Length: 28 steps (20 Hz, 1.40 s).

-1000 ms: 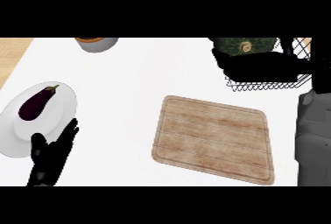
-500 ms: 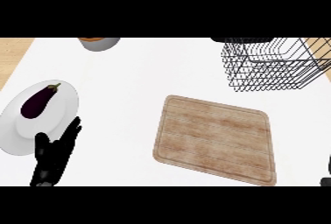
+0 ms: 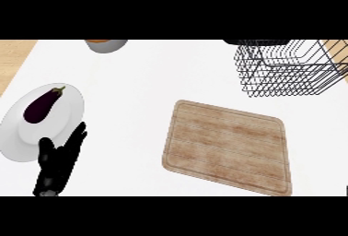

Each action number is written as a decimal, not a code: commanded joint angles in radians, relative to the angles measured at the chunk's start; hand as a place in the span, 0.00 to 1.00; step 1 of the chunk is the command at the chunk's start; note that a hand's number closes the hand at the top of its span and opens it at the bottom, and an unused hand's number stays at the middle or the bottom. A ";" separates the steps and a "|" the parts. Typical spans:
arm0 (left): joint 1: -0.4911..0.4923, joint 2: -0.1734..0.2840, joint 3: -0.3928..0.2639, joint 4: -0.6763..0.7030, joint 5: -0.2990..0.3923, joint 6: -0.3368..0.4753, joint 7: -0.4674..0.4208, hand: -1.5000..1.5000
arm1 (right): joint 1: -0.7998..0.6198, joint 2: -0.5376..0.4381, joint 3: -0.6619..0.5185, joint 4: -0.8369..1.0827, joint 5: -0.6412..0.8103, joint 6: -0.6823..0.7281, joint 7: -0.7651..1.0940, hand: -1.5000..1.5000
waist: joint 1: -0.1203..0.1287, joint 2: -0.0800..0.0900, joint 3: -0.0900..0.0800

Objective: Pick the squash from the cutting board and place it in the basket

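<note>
My left hand [image 3: 60, 162] rests open near counter's [image 3: 156, 73] front-left edge, fingers straight, pointing up beside plate [image 3: 27, 133]. Right hand out of view. Eggplant [image 3: 43, 105] lies on plate. Cutting board [image 3: 229, 146] bare, front-right of centre. Wire basket [image 3: 289, 67] at back-right corner; squash not visible, cannot tell where. Bowl [image 3: 106, 44] at back edge.

White counter [image 3: 149, 78] with a few items resting on it.
We see a wooden cutting board [image 3: 228, 146] right of centre, a black wire basket [image 3: 289, 69] at the far right, a white plate [image 3: 27, 131] at the left, and a grey bowl [image 3: 106, 44] at the top edge.
</note>
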 commanded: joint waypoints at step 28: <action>-0.002 -0.043 0.023 0.086 -0.028 -0.035 0.035 0.50 | 0.032 -0.186 -0.113 0.621 0.005 -0.192 -0.552 0.00 | -0.007 0.008 -0.011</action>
